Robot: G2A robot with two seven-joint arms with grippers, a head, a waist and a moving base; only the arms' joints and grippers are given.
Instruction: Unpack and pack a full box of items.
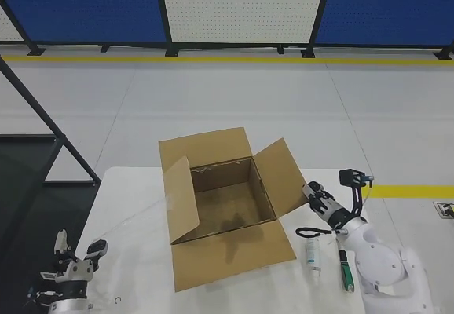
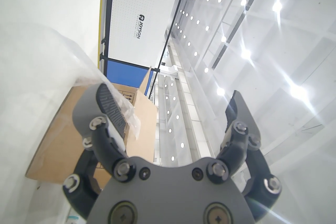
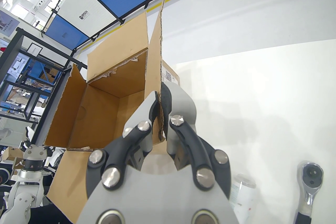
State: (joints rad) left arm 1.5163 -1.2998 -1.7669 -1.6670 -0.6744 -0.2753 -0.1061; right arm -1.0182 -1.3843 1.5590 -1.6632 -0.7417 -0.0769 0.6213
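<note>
Your right gripper (image 3: 160, 97) pinches a flap (image 1: 282, 177) of the empty-looking box (image 1: 221, 174) in the middle of the table (image 1: 274, 294), and your left gripper (image 2: 170, 96) is wide open; packing probably comes next, so let go and grab the bottle (image 1: 313, 255).

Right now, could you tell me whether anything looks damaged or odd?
Yes: the box has ragged, torn cardboard along its far inner rim, and the right gripper is clamped on one side flap.
</note>
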